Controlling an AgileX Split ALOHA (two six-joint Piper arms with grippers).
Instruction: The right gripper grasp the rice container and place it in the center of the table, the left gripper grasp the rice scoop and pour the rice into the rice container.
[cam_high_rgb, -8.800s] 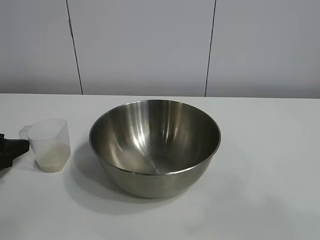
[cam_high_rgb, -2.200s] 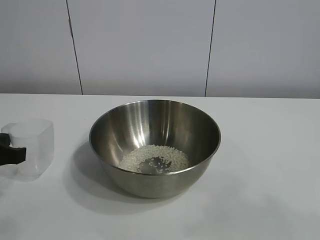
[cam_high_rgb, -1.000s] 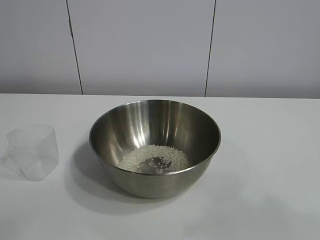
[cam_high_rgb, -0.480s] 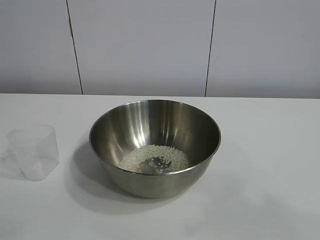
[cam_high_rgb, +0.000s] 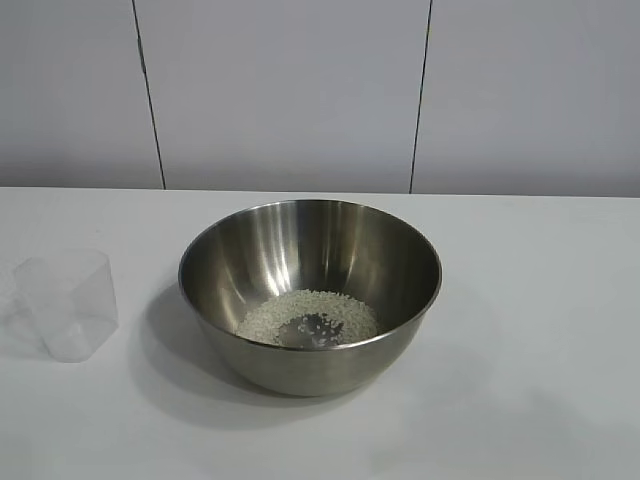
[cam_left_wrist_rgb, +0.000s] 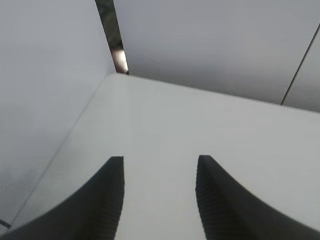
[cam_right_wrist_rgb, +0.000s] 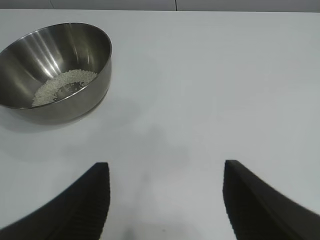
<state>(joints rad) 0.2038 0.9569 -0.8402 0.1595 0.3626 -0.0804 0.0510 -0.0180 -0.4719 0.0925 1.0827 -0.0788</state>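
The rice container (cam_high_rgb: 310, 295), a large shiny steel bowl, stands at the middle of the white table and holds a low heap of rice (cam_high_rgb: 308, 318). It also shows in the right wrist view (cam_right_wrist_rgb: 55, 72), with the rice (cam_right_wrist_rgb: 64, 85) inside. The rice scoop (cam_high_rgb: 68, 303), a clear plastic cup, stands upright and empty on the table to the bowl's left. My left gripper (cam_left_wrist_rgb: 160, 165) is open and empty over bare table near a far corner; the scoop is out of its view. My right gripper (cam_right_wrist_rgb: 166, 167) is open and empty, well away from the bowl. Neither gripper shows in the exterior view.
A grey panelled wall (cam_high_rgb: 300, 90) runs behind the table. The table's edge and corner (cam_left_wrist_rgb: 112, 75) show in the left wrist view beside a wall.
The rice moved from the scoop into the bowl. The left gripper set the empty scoop down at the left, let go and left the exterior view. Nothing has moved in the last second.
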